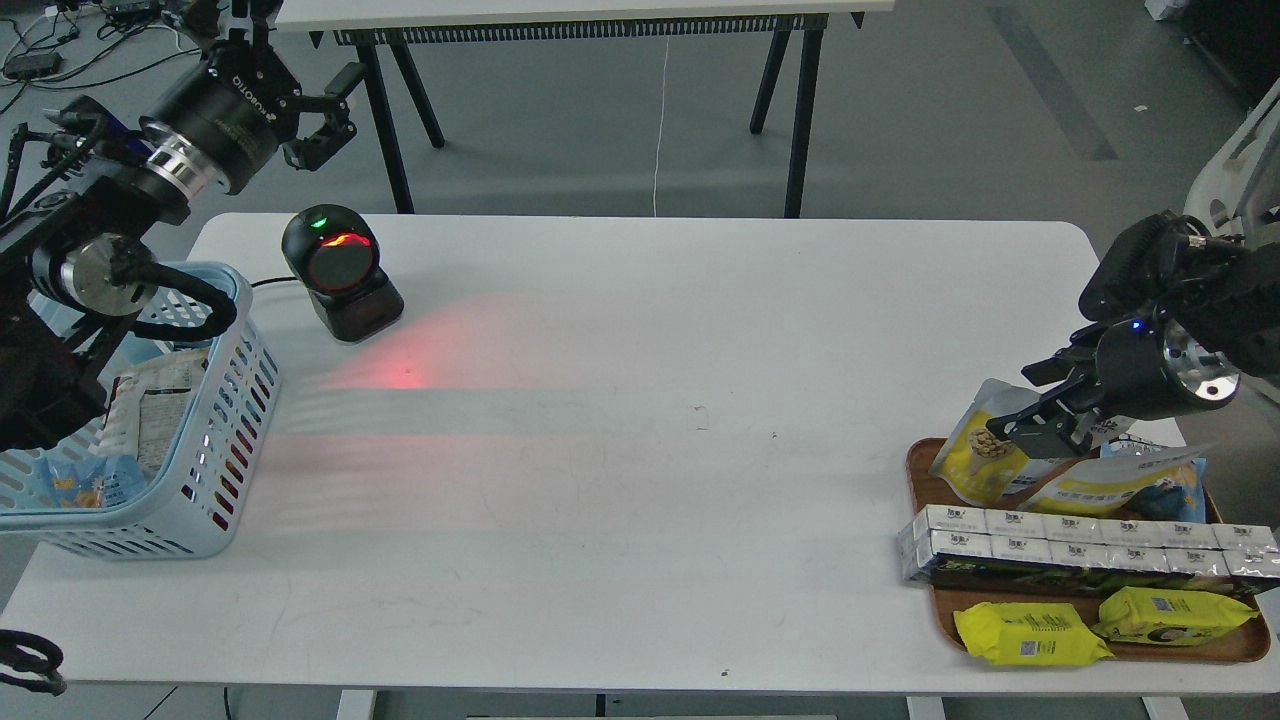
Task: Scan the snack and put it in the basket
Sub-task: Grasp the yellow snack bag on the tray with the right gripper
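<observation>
The snack (972, 458), a pouch with a white top and a yellow lower part with a bean picture, leans at the back left of the brown tray (1180, 655) at the right. My right gripper (1035, 405) is down at the pouch's upper part, its two fingers apart, one above and one on the pouch's face; it hides part of the white top. The light blue basket (235, 300) stands at the table's left edge with several packs inside. My left gripper (328, 108) is open and empty, high beyond the table's back left corner.
A black scanner (340, 270) with a red window stands at the back left and casts red light on the table. On the tray lie a second pouch (1110, 485), a long white carton (1080, 550) and two yellow packs (1030, 635).
</observation>
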